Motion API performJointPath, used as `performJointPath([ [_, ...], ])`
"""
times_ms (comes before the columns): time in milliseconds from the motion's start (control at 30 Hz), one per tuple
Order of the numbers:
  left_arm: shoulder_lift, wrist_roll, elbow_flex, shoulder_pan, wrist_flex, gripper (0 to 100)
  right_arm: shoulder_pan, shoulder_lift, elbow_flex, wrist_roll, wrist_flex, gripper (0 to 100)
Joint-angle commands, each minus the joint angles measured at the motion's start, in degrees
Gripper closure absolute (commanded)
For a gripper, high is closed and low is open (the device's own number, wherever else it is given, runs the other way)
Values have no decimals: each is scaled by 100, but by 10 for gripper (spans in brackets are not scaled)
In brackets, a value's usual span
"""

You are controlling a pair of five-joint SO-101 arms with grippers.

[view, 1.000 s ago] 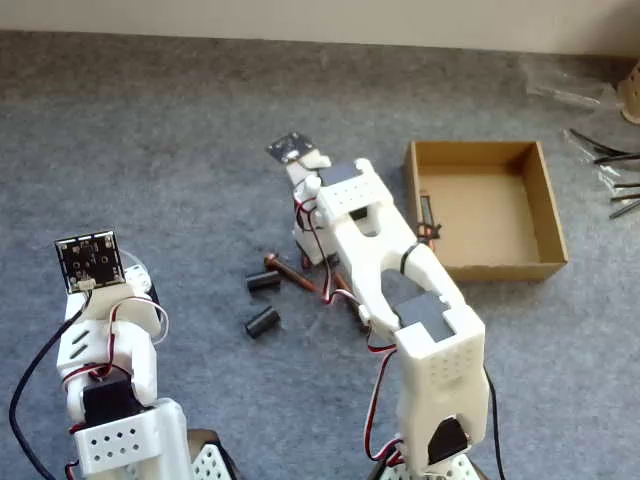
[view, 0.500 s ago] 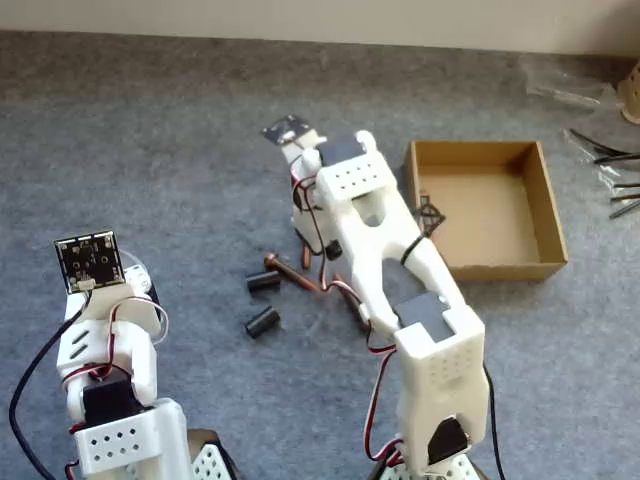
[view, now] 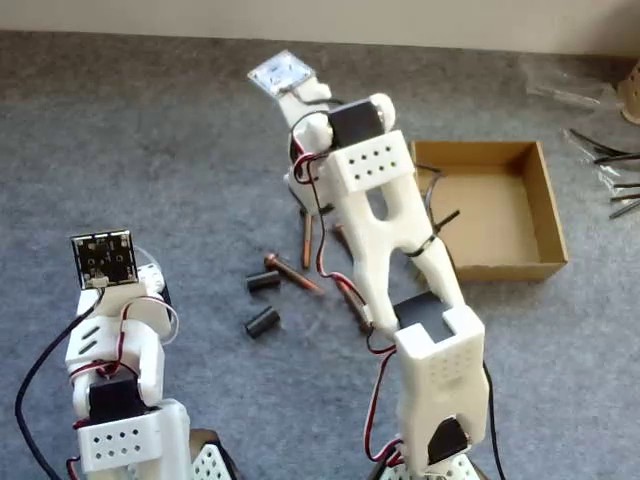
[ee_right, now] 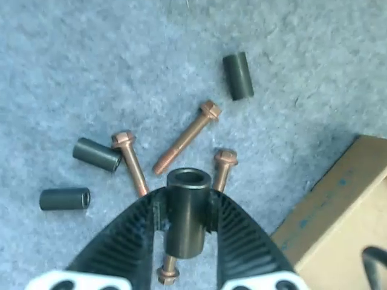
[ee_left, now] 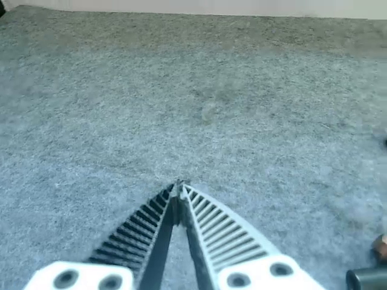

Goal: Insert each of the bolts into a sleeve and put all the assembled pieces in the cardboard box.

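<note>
My right gripper (ee_right: pixel 187 196) is shut on a dark sleeve (ee_right: pixel 186 220), held upright-ish above the carpet. Below it lie three copper bolts (ee_right: pixel 187 136) (ee_right: pixel 130 162) (ee_right: pixel 222 169), and a fourth bolt's head (ee_right: pixel 168 273) shows under the held sleeve. Three loose sleeves (ee_right: pixel 239 75) (ee_right: pixel 97 154) (ee_right: pixel 65 198) lie around them. The cardboard box (view: pixel 545 200) stands to the right of the right arm (view: pixel 385 215). My left gripper (ee_left: pixel 178 188) is shut with nothing in it, low over bare carpet at the front left. A sleeve (ee_left: pixel 367 280) and a bolt head (ee_left: pixel 381 246) sit to its side.
In the high view two sleeves (view: pixel 263 281) (view: pixel 262 321) and bolts (view: pixel 307 240) (view: pixel 292 272) lie between the arms. Plastic bags and dark tools (view: pixel 610 170) lie at the far right. Open carpet stretches to the left and back.
The right arm has risen and swung toward the back, lifting the sleeve off the carpet. The left arm has shifted slightly.
</note>
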Motion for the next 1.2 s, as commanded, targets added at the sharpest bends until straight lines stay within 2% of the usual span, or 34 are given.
performJointPath([
  [0, -40, -299, 40, 382, -114, 994, -154, -796, -251, -141, 110, 994],
  [100, -40, -668, 66, 593, -114, 994, -189, -1516, 198, -158, 101, 994],
  [700, -40, -721, 75, 629, -114, 993, -163, -4752, 2914, -185, -84, 994],
  [900, -40, -721, 66, 637, -97, 993, -127, -5859, 5042, -158, -1095, 994],
  [1033, -31, -721, 4, 637, -88, 993, 338, -6686, 6809, -185, -2536, 994],
  [1167, 4, -721, -48, 637, -88, 993, 743, -7213, 8066, -185, -3327, 994],
])
